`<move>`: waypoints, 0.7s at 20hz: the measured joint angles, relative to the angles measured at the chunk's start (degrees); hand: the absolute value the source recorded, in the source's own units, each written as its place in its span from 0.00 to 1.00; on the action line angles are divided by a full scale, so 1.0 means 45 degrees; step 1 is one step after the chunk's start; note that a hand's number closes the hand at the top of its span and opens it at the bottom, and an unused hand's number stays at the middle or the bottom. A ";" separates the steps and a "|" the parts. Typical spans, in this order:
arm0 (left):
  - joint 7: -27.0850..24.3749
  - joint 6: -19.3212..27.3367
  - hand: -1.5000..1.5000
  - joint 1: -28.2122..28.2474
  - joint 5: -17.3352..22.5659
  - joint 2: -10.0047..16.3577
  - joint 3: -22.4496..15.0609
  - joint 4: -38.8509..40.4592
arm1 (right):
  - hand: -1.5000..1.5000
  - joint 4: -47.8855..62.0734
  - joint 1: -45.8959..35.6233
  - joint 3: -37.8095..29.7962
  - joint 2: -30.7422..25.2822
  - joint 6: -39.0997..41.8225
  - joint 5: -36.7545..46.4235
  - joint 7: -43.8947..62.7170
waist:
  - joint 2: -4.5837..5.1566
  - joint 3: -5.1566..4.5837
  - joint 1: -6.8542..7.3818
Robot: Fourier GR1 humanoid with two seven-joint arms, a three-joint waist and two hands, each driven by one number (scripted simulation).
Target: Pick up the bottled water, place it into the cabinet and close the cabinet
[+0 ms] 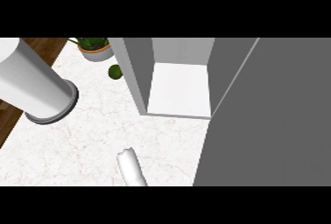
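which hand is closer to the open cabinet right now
Cannot tell: neither the left hand nor the right hand shows in the head view. The open cabinet stands at upper centre, its door swung out at the right; no black hand appears near it.

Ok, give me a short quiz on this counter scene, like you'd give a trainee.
1. True or false: the cabinet stands open.
2. What sits just left of the cabinet's left wall? A) a small green object B) a mug C) a spoon
3. Where is the white bottle: inside the cabinet or on the counter?
Key: 1 true; 2 A; 3 on the counter.
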 measured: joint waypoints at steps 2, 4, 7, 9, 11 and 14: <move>0.0066 0.0421 0.00 0.0163 -0.0114 -0.0060 0.0021 0.0185 | 0.00 -0.0116 0.0054 0.0094 -0.0044 0.0006 0.0088 0.0085 | 0.0046 0.0009 -0.0068; 0.0113 0.0814 0.00 0.0294 -0.0284 -0.0107 0.0046 0.0352 | 0.00 -0.0185 0.0102 0.0263 -0.0056 0.0002 0.0139 0.0132 | 0.0084 0.0018 -0.0156; 0.0186 0.1389 0.00 0.0466 -0.0543 -0.0195 0.0065 0.0576 | 0.00 -0.0235 0.0062 0.0517 -0.0046 -0.0033 0.0197 0.0179 | 0.0139 0.0026 -0.0247; 0.0222 0.1745 0.00 0.0519 -0.0704 -0.0225 0.0167 0.0822 | 0.00 -0.0258 0.0073 0.0660 -0.0090 -0.0035 0.0220 0.0219 | 0.0178 0.0029 -0.0368; 0.0233 0.2105 0.00 0.0566 -0.0867 -0.0262 0.0239 0.1152 | 0.00 -0.0257 0.0037 0.0798 -0.0068 -0.0090 0.0244 0.0229 | 0.0222 0.0028 -0.0450; 0.0251 0.2623 0.00 0.0623 -0.1033 -0.0354 0.0282 0.1703 | 0.00 -0.0282 0.0023 0.0936 -0.0135 -0.0089 0.0262 0.0218 | 0.0279 0.0033 -0.0612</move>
